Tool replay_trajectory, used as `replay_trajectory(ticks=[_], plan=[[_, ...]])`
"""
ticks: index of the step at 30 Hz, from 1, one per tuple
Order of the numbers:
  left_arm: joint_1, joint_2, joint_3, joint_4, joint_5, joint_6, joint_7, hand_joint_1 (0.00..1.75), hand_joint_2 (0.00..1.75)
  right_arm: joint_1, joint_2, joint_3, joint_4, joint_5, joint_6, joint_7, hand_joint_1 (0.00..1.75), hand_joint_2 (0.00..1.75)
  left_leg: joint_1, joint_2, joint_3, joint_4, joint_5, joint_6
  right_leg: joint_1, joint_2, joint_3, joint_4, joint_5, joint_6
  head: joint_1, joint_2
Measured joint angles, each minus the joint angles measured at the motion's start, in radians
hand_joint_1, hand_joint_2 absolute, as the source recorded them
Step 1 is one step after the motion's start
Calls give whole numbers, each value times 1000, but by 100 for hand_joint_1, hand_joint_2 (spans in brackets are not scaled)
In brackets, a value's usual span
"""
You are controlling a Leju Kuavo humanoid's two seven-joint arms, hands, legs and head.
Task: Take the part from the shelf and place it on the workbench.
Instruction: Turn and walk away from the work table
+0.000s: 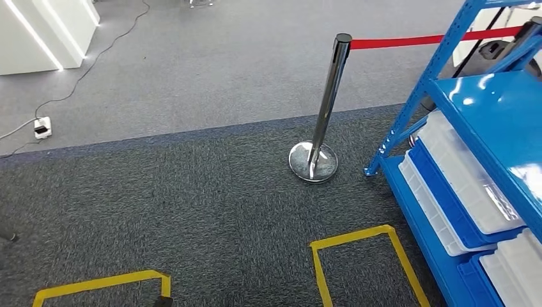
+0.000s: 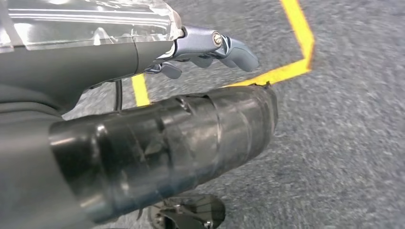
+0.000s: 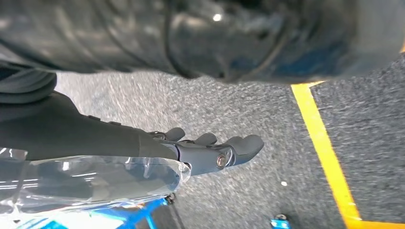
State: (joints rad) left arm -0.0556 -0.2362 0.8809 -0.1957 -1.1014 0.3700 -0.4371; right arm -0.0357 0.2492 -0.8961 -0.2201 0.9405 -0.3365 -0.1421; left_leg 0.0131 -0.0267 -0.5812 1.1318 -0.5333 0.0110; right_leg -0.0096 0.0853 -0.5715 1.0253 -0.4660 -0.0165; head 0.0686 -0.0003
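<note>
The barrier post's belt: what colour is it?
Red belt, clearest in the head view.

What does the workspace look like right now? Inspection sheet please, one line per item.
Surface: dark grey carpet with yellow tape outlines; lighter grey floor beyond.
Job's things: blue shelf at right, holding stacked white and blue trays; no part or workbench seen.
Clutter: chrome stanchion with a red belt, standing beside the shelf's corner.
Hands: left hand and right hand both hang over the carpet, holding nothing, fingers loosely extended.
Cables: white power strip at far left, with a cable running across the floor.
Surroundings: white lit cabinet at top left.
</note>
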Motion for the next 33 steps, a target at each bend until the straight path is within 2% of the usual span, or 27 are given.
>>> replay_trajectory(ticks=[1, 3, 5, 6, 7, 8, 9, 10, 11, 12, 13, 14, 16, 17, 18, 19, 21, 22, 23, 25, 26, 27, 28, 29, 30, 31, 33], plan=[[0, 1, 0, 0, -1, 0, 0, 0, 0, -1, 1, 0, 0, 0, 0, 0, 0, 0, 1, -25, 21, -57, 24, 2, 0, 12, -3, 4, -1, 4, 0, 0], [-1, 2, 0, 0, -3, 1, 0, 0, 0, -2, 2, 0, 0, -1, 0, 0, 0, 0, 0, -57, 37, -102, 35, 7, -4, 32, -13, 8, 2, 16, 0, 0], [-1, 1, 0, 0, -3, 1, 0, 0, 0, 0, 2, 0, 1, -1, 2, 1, 0, 0, -2, -40, 37, -108, 40, 14, -8, 53, -20, 8, 6, 29, 0, 0], [-1, 0, 1, 0, -4, 2, 1, 0, 0, 2, 1, 0, 1, -1, 3, 2, 0, 0, -2, -29, 39, -114, 44, 20, -8, 47, -24, 14, 2, 34, 1, 0], [-2, -1, 1, 0, -5, 2, 1, 0, 0, 3, 1, 0, 2, -1, 6, 3, 0, 0, 0, -16, 41, -121, 48, 27, -5, 30, -33, 32, -10, 37, 2, 0], [-3, -2, 2, 0, -6, 3, 3, 0, 0, 2, 1, 0, 2, 0, 8, 3, 0, 0, 2, -3, 42, -127, 51, 34, -3, 2, -52, 71, -34, 39, 2, 0], [-3, -2, 2, 0, -8, 3, 4, 0, 0, 1, 0, 0, 2, 1, 11, 3, 0, 0, 0, 11, 44, -129, 52, 38, -2, -33, -79, 128, -65, 40, 3, 0], [-2, -2, 2, 0, -9, 3, 6, 0, 0, 0, 0, 0, 2, 2, 12, 2, 0, 0, -2, 26, 44, -129, 52, 42, -2, -56, -111, 195, -97, 41, 4, 0], [0, -2, 2, 0, -10, 3, 8, 0, 0, -1, 0, 0, 2, 2, 13, 0, 0, 0, -4, 42, 44, -128, 51, 43, -3, -70, -140, 256, -120, 42, 3, 0], [1, -2, 2, 0, -10, 3, 9, 0, 0, -1, 0, 0, 2, 2, 13, -1, 0, 0, -5, 58, 44, -128, 49, 43, -4, -76, -155, 287, -125, 43, 3, 0], [1, -2, 3, 0, -10, 3, 9, 0, 0, -1, 0, 0, 2, 2, 13, -1, 0, 0, -5, 72, 44, -127, 48, 43, -5, -80, -151, 283, -113, 44, 3, 0], [0, -2, 3, 0, -10, 3, 8, 0, 0, 0, 0, 0, 2, 3, 12, -1, 0, 0, -5, 84, 46, -127, 46, 41, -5, -87, -125, 237, -84, 43, 3, 0], [-3, -2, 3, 0, -10, 3, 7, 0, 0, 0, -1, 0, 2, 5, 12, 1, 0, 0, -7, 103, 51, -125, 41, 36, 1, -126, -44, 93, -24, 37, 3, 0], [-4, -2, 3, 0, -10, 3, 6, 0, 0, -1, -1, 0, 2, 6, 12, 2, 0, 0, -9, 112, 53, -124, 38, 31, 5, -144, -14, 38, -9, 32, 3, 0], [-4, -2, 3, 0, -10, 3, 5, 0, 0, -3, -1, 0, 3, 6, 12, 3, 0, 0, -11, 120, 56, -123, 34, 26, 10, -156, 1, 7, -5, 27, 3, 0], [-5, -2, 3, 0, -9, 3, 4, 0, 0, -3, -1, 0, 3, 6, 12, 3, 0, 0, -13, 129, 59, -123, 32, 21, 13, -156, 2, -1, -8, 22, 3, 0], [-6, -2, 3, 0, -10, 2, 4, 0, 0, -2, -1, 0, 3, 7, 12, 3, 0, 0, -12, 143, 65, -122, 27, 11, 12, -133, 2, -4, -4, 12, 2, 0], [-7, -2, 3, 0, -10, 2, 4, 0, 0, -1, -1, 0, 3, 7, 12, 3, 0, 0, -10, 133, 64, -113, 18, 5, 9, -122, 3, -7, -2, 6, 2, 0], [-8, -2, 3, 0, -10, 2, 4, 0, 0, -1, -1, 0, 4, 7, 12, 3, 0, 0, -8, 113, 55, -86, -3, 0, 6, -112, 5, -10, 1, 0, 2, 0], [-7, -2, 3, 0, -11, 1, 3, 0, 0, -3, -1, -1, 4, 8, 12, 3, 0, 0, -4, 59, 6, 27, -67, -7, 4, -91, 6, -12, 5, -7, 1, 0], [-6, -2, 3, 0, -12, 1, 4, 0, 0, -3, -1, -1, 4, 8, 12, 3, 0, 0, -3, 45, -28, 98, -95, -8, 5, -79, 4, -11, 5, -9, 1, 0], [-4, -2, 3, 0, -12, 0, 4, 0, 0, -3, -1, -1, 4, 9, 13, 3, 0, 0, -3, 39, -55, 149, -107, -8, 6, -64, 4, -9, 6, -9, 1, 0], [-3, -2, 4, 0, -12, 0, 4, 0, 0, -3, -1, -1, 4, 9, 13, 3, 0, 0, -3, 36, -69, 167, -99, -7, 6, -50, 3, -8, 5, -9, 1, 0], [-2, -2, 4, 0, -12, -1, 4, 0, 0, -3, -1, -1, 4, 10, 13, 3, 0, 0, -3, 33, -64, 144, -70, -4, 6, -34, 3, -5, 5, -9, 1, 0], [-2, -2, 4, 0, -13, -2, 3, 0, 0, -3, -1, -1, 4, 11, 13, 3, 0, 0, -3, 26, -42, 85, -29, 0, 6, -20, 4, -4, 4, -8, 1, 0], [-3, -1, 4, 0, -13, -2, 3, 0, 0, -3, -1, -1, 4, 11, 13, 3, 0, 0, -2, 2, -14, 14, 8, 5, 6, -7, 3, -2, 4, -7, 1, 0], [-3, 1, 4, 0, -13, -2, 2, 0, 0, -4, 0, -1, 5, 14, 14, 3, 0, 0, -2, -39, 24, -88, 47, 10, 5, 14, -2, 3, 3, 1, 2, 0]])
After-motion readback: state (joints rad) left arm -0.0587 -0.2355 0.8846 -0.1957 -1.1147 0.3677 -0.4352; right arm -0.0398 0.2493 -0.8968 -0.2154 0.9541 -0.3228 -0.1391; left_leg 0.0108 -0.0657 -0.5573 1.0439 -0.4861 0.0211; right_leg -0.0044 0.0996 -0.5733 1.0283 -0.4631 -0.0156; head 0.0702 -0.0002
